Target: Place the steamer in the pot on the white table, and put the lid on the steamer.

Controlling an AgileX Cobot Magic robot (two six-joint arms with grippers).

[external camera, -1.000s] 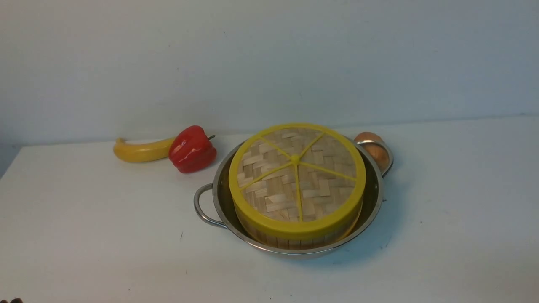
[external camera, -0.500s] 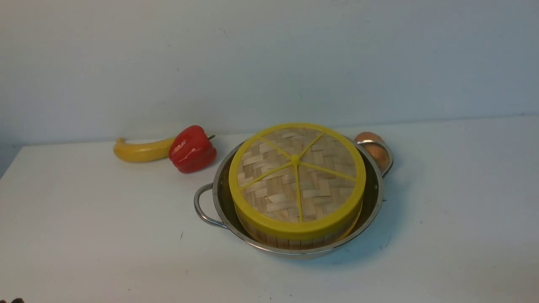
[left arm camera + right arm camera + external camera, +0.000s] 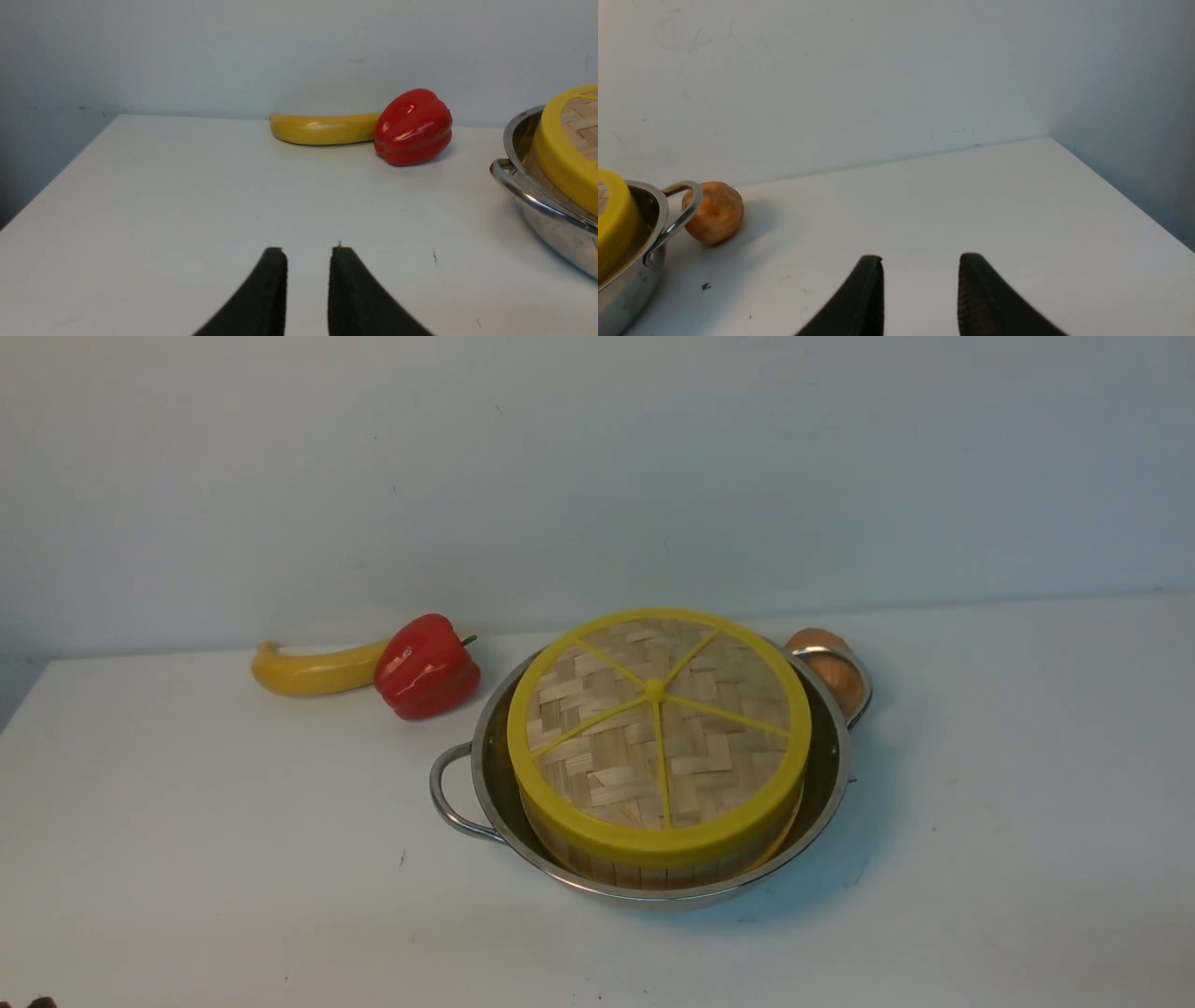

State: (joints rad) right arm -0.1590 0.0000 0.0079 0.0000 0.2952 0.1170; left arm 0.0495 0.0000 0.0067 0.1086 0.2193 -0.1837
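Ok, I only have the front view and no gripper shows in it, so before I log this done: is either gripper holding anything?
Observer: No. The left gripper is empty, jaws apart above the white table.
Operator: And the right one?
Observer: The right gripper is open and empty too, wider than the left.
Operator: What is that brown thing behind the pot's handle?
Observer: A small brown lumpy ball on the table, just beyond the pot handle; whether they touch I cannot tell.

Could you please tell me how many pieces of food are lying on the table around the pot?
3: a banana and a red pepper touching it, left of the pot; a brown onion-like item behind its right handle. Others may be hidden.
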